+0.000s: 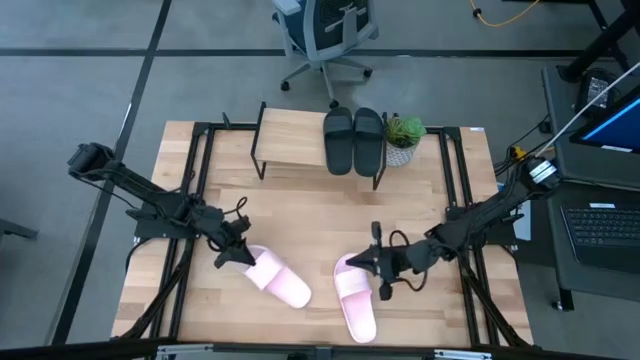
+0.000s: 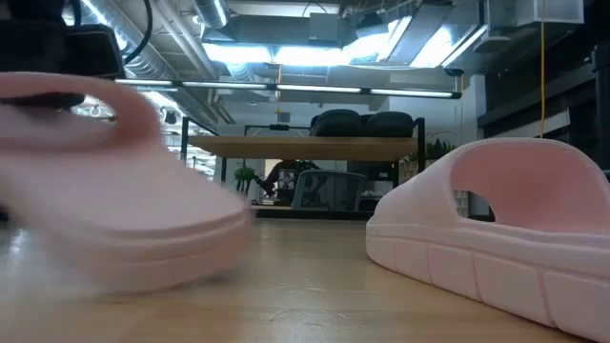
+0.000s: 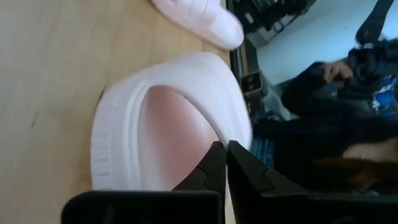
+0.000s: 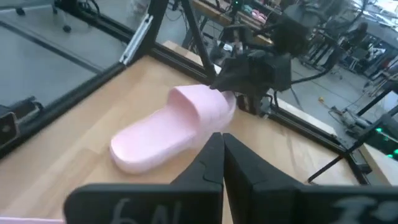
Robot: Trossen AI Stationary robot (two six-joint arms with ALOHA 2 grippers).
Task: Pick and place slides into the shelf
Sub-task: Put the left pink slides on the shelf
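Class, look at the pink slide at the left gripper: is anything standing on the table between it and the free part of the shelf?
Nothing visible does. From the pink slide at the left gripper, bare table runs to the shelf. The black slides fill only its right end, so the left part is free.
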